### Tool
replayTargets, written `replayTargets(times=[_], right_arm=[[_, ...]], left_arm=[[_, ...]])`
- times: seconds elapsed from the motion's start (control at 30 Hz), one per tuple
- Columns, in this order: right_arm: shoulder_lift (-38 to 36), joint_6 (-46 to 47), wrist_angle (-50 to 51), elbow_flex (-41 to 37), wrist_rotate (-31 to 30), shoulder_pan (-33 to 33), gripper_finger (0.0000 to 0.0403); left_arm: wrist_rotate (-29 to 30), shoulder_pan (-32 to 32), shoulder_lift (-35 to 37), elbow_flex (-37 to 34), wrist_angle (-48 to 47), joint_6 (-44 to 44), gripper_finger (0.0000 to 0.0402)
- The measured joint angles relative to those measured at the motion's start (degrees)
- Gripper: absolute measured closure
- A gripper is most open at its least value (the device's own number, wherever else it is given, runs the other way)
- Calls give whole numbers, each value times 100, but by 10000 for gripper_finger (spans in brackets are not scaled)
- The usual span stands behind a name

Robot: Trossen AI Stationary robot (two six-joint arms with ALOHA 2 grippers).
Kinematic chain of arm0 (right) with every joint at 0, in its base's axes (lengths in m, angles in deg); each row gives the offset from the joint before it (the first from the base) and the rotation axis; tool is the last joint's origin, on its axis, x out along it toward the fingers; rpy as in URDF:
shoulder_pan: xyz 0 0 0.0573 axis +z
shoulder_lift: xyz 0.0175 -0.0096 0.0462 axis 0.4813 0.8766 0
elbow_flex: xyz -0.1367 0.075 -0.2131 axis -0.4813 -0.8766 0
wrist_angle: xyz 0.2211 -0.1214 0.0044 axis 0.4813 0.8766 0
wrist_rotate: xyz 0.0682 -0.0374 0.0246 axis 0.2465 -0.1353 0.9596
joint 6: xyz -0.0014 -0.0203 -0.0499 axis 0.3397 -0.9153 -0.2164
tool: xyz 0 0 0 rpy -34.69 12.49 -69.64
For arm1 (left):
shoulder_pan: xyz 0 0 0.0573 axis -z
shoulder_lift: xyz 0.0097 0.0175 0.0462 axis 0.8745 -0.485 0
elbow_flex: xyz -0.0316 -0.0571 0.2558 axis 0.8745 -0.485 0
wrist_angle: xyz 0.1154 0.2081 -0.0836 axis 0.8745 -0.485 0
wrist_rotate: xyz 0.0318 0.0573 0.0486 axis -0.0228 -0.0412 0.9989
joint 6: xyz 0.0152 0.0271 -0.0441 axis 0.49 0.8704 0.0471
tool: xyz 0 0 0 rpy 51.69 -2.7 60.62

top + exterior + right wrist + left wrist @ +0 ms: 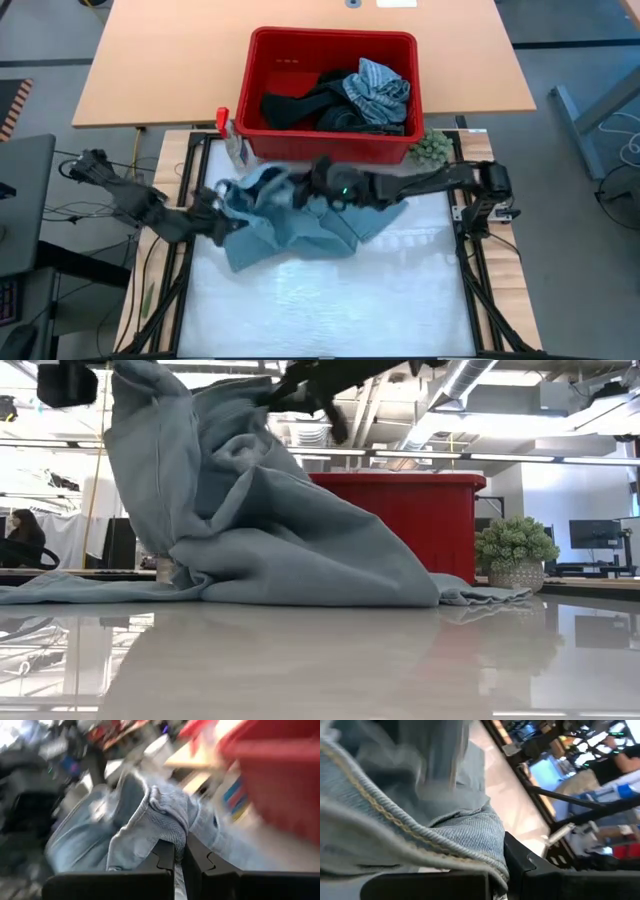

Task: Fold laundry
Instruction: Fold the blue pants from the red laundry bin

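A light blue denim garment (290,225) with a tan-stitched seam sits in the middle of the table. Its upper part is raised, and its lower part (300,585) lies spread on the tabletop. My left gripper (220,205) is shut on the garment's left side. My right gripper (316,183) is shut on it near the red basket (256,90). More laundry, dark and grey-blue striped (375,90), lies in the basket. My left gripper pinches a thick stitched edge of the garment (487,847) between its two fingers, several layers bunched. It comes at it slanting from the table's left. The cloth there is lifted and hangs down to the table. My right gripper pinches a bunched fold of the garment (172,827) between its two fingers. It comes nearly level from the table's right. The fold is raised, and the cloth below it drapes slack onto the tabletop.
The red basket stands on the wooden desk just beyond the table's far edge. A small green potted plant (432,148) sits at its right corner and a small red-topped object (228,128) at its left corner. The near half of the table (320,310) is bare.
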Motion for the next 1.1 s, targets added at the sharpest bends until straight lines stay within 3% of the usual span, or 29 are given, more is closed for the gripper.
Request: replayTargets(times=[0.23, 0.43, 0.63, 0.77, 0.83, 0.93, 1.1], right_arm=[[273, 76, 310, 0, 834, 325, 366], [247, -19, 491, 2, 1252, 471, 366], [-38, -594, 1490, 2, 1561, 469, 365], [-423, -1734, 2251, 2, 1565, 428, 365], [-700, -2256, 2650, 2, 1563, 435, 364], [-1211, -2641, 3300, 2, 1521, 478, 365], [-2104, -3025, 4516, 2, 1450, 664, 366]], left_arm=[[-175, -335, -798, -167, 940, 15, 401], [-413, -724, -775, -167, 1029, 338, 401], [-2221, -979, -475, -167, 982, 1117, 401], [-4051, -911, -323, -163, 1037, 1810, 401], [-4598, -708, -319, -120, 1005, 1877, 401], [-4872, -293, -358, -13, 1034, 1908, 401], [-4679, 480, -779, 188, 1009, 1953, 401]])
